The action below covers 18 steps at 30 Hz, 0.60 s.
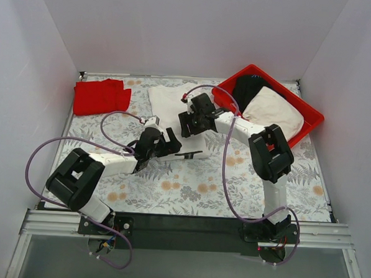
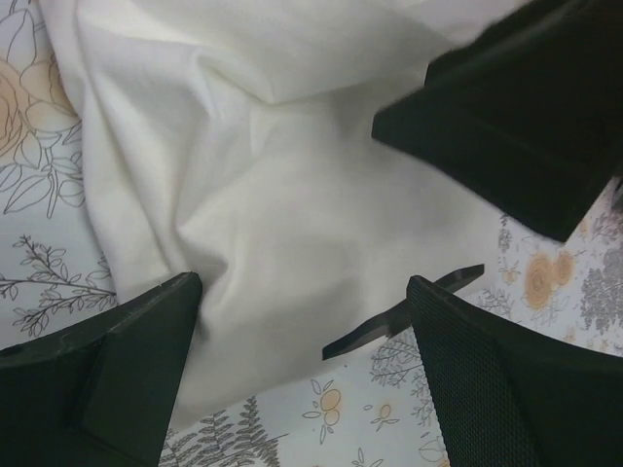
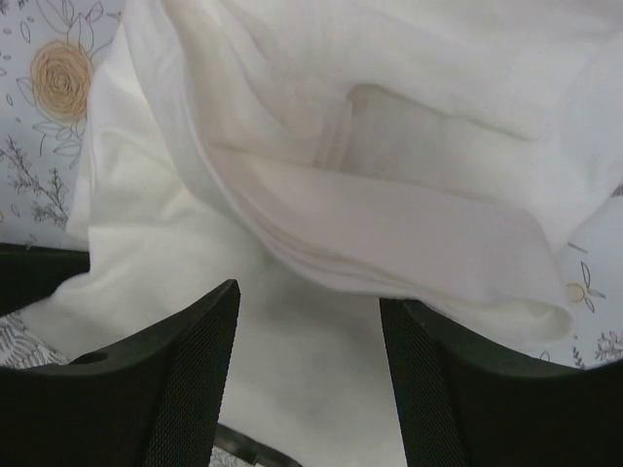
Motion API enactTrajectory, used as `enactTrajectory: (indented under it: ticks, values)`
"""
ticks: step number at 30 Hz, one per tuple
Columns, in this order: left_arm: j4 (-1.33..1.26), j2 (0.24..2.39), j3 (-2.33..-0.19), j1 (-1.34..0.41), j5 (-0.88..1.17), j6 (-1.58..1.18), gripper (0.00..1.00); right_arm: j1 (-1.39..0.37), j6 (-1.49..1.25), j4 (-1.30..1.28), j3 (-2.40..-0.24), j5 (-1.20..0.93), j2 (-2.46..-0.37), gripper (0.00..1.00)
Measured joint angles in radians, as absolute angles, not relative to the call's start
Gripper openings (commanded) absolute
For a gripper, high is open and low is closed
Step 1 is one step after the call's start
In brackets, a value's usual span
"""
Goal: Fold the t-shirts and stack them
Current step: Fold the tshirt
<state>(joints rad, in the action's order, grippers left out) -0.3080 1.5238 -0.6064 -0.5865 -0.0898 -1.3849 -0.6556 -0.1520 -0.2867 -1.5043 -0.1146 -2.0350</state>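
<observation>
White t-shirt [image 1: 167, 101] — rumpled, layers loose | left gripper [image 2: 302, 297], right gripper [image 3: 310, 302]: jaws spread over cloth | risk: grippers crowded — may collide or pinch one layer only.

Red tray [image 1: 302, 103] on floral table [image 1: 189, 189]

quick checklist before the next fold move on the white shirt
1. The left gripper is open over the white t-shirt: ok.
2. The right gripper is open with cloth below it: ok.
3. The white t-shirt lies flat: not ok, it is creased and bunched.
4. A shirt edge is lined up inside either gripper: cannot tell.
5. The grippers are well apart: not ok, they are close together over the shirt.
6. The red t-shirt is folded and clear of both arms: ok.
</observation>
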Motion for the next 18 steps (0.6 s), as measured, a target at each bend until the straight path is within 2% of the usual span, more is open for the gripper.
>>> enactTrajectory:
  ticks: [10, 18]
  values:
    - [-0.361, 1.539, -0.551, -0.599, -0.094, -1.392, 0.79, -0.643, -0.165, -0.281, -1.793, -0.055, -2.247, 0.54]
    - [-0.323, 1.476, -0.517, -0.604, -0.116, -1.392, 0.80, -0.620, -0.183, -0.251, -1.780, 0.005, -2.208, 0.55]
